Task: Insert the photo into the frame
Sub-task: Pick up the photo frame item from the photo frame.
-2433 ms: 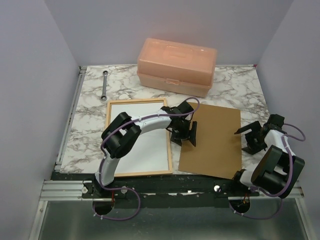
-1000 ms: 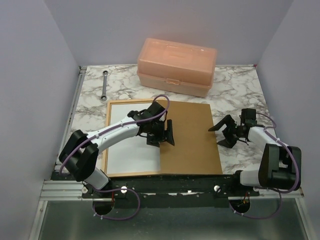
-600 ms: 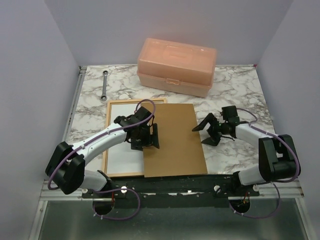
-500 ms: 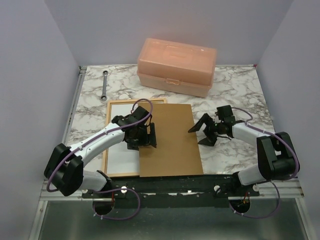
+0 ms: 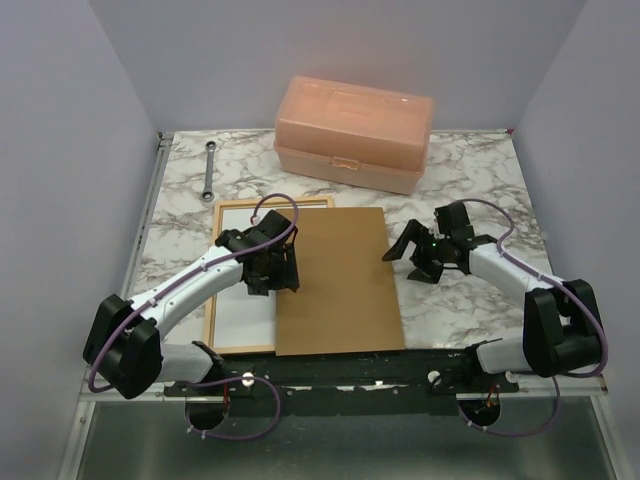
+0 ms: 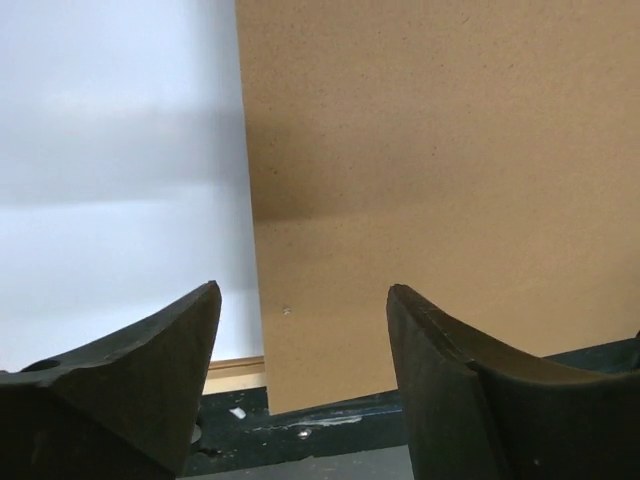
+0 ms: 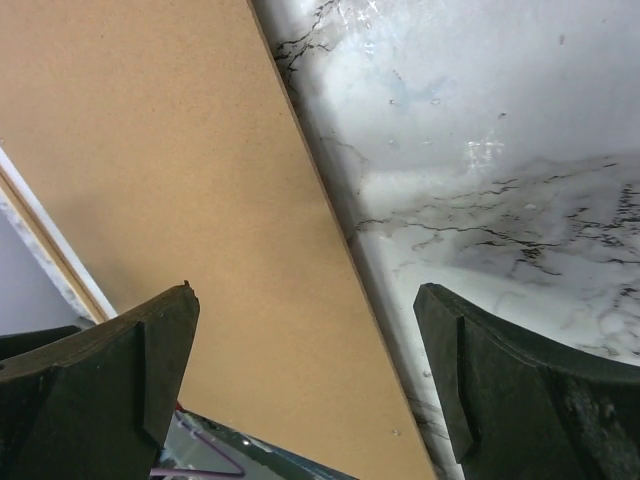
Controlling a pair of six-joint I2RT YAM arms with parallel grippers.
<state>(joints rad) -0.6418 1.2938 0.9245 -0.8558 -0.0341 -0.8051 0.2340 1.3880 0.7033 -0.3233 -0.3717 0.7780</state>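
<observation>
The photo (image 5: pixel 238 318) lies white back up inside the large thin light-wood rectangular frame (image 5: pixel 212 285), on the left of the marbled surface (image 5: pixel 470 180). The step in hand looks like closing the frame. A brown fibreboard backing panel (image 5: pixel 340 285) lies flat and overlaps the frame's right part, so only the left strip of the photo shows.

The left claw (image 5: pixel 272 270) hangs over the line where the panel's left edge crosses the white sheet. Its jaws are spread and grip nothing. The right claw (image 5: pixel 410 262) is also spread wide and empty, low over the bare marble just beside the panel's right edge.

The next move likely calls for carrying the panel further left until it sits square within the moulding. In the left wrist view its near edge lies past the frame's near rail, so it probably also needs nudging away from the arms before it can drop in.

The photo's printed side faces down and cannot be seen. The frame's right rail is hidden under the panel. Whether either claw touches the panel cannot be told. Whether the photo sits square in its recess cannot be told either.

A peach plastic box (image 5: pixel 355 130) and a metal spanner (image 5: pixel 209 170) lie well apart at the far side.
</observation>
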